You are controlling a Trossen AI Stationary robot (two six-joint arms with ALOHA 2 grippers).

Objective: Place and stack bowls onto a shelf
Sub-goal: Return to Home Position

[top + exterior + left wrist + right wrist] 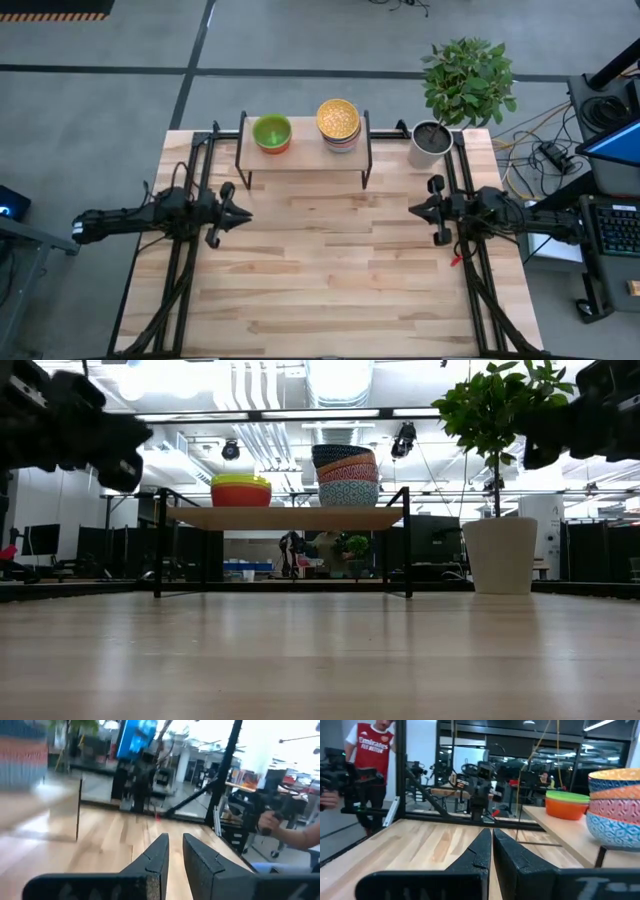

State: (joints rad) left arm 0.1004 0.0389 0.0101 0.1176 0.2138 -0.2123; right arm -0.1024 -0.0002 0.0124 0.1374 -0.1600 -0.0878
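Wooden tabletop with shelf at far edge carrying green-topped stack and gold-topped stack of bowls; left pincer, right pincer toward side edges, both narrow, empty.

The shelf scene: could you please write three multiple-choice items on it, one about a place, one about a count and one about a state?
1. Where is the plant pot relative to the shelf? A on it; B beside its end on the right arm's side; C under it.
2. How many stacks of bowls stand on the shelf? A two; B one; C four.
3. What do the left gripper and right gripper hold? A a bowl each; B the pot; C nothing.
Answers: 1 B, the pot stands on the table past that end. 2 A, a green-topped stack and a patterned stack. 3 C, both are shut and empty over bare table.
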